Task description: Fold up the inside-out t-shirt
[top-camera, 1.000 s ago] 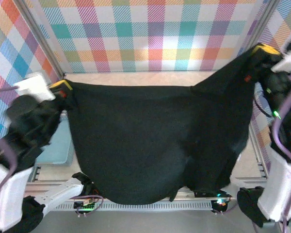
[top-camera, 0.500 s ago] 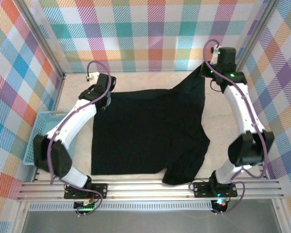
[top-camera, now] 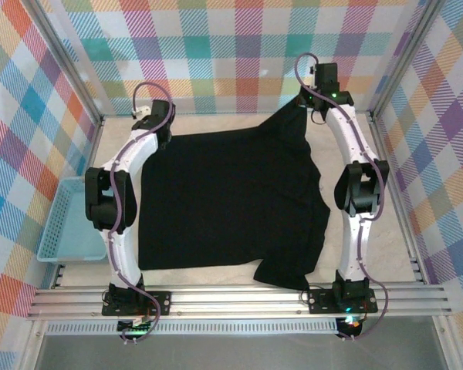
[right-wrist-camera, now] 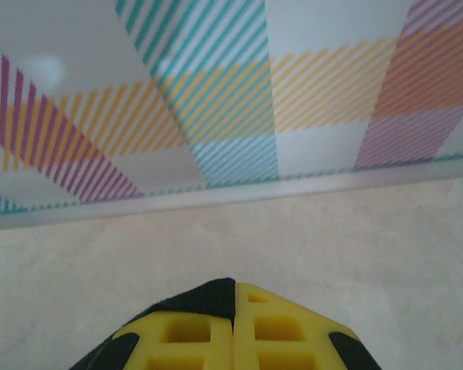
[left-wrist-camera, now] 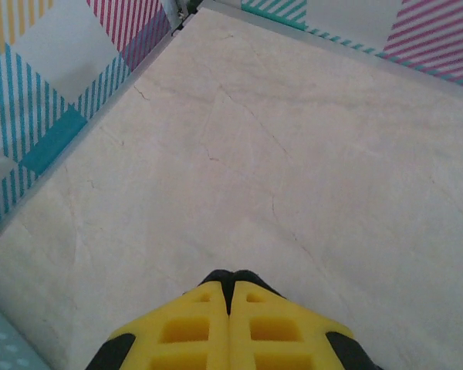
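Gripping far edge of plain black soft-fabric t-shirt (top-camera: 231, 200), spread over pale table (left-wrist-camera: 309, 154): left gripper (left-wrist-camera: 230, 281) and right gripper (right-wrist-camera: 234, 289), jaws fully closed.

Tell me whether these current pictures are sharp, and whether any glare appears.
Top external: sharp, evenly lit, though the black t-shirt shows hardly any fold detail. Left wrist: table crisp, no glare. Right wrist: a soft bright spot on the wall, upper left; otherwise clear.

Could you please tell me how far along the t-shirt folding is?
Done: the t-shirt lies spread almost flat on the table. In hand: the left claw and right claw are shut on its far corners, the right corner lifted. Left: every fold; none is visible yet.
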